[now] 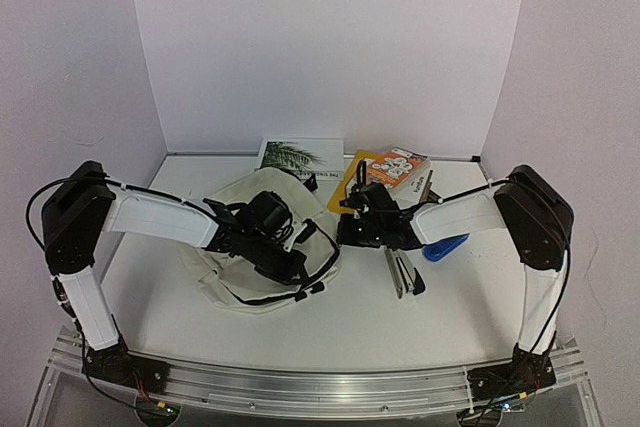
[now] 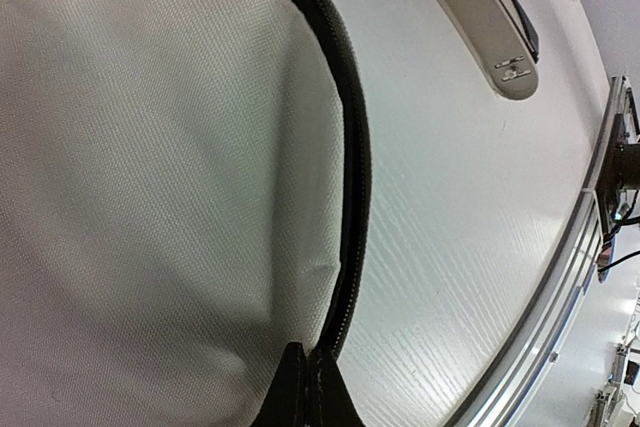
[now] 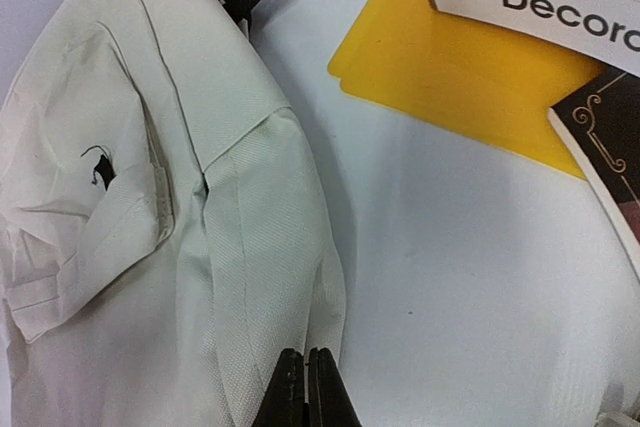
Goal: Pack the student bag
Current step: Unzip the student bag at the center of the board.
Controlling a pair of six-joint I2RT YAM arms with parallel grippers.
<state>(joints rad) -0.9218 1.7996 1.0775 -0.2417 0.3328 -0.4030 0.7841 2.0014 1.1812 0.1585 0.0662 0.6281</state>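
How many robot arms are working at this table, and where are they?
2. The left arm reaches in from the left over the student bag. The right arm reaches in from the right toward the bag's right edge. No other arm shows.

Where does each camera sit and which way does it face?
Top external: high behind the robot, looking down at the student bag; left arm and right arm show.
Left wrist: over the bag's edge, facing its zipper; shut left hand shows.
Right wrist: facing bag and yellow folder; shut right hand shows.
Both wrist views share the bag's cream fabric.
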